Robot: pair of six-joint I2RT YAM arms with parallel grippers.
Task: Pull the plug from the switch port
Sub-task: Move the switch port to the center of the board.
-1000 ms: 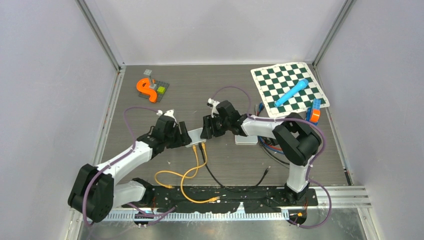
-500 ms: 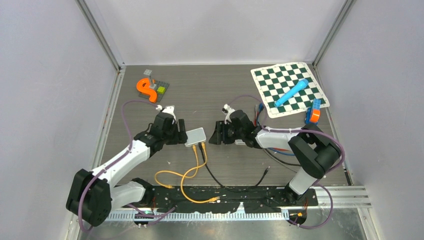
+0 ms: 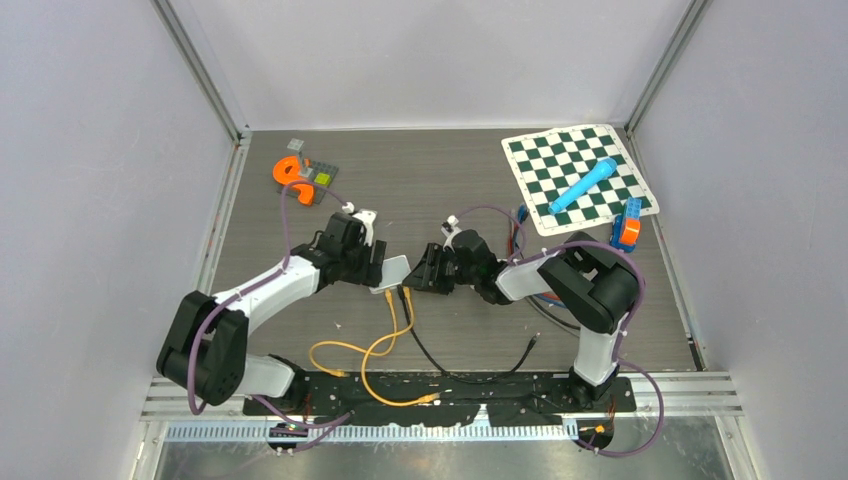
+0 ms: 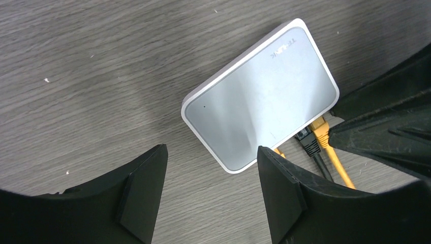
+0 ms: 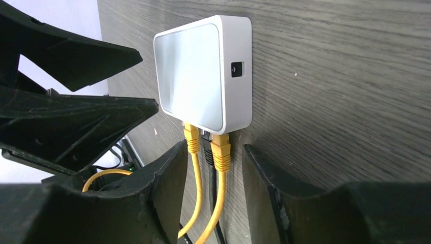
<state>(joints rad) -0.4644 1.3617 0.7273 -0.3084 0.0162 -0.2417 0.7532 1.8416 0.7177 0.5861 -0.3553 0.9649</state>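
Both arms have shifted, and the right gripper (image 5: 214, 155) has come closer to the small white network switch (image 3: 393, 271) on the dark wood-pattern table (image 3: 450, 170). Its jaws are partly open on both sides of the yellow cable plug (image 5: 221, 148), which sits in its port, and do not grip it. Just beside the switch, the left gripper (image 4: 211, 151) is open and empty.

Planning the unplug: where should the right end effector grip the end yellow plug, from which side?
Pinch the end yellow plug by its body, just clear of the switch, coming in from the right, across its cable. It sticks straight out; the black plug crowds its inner side.
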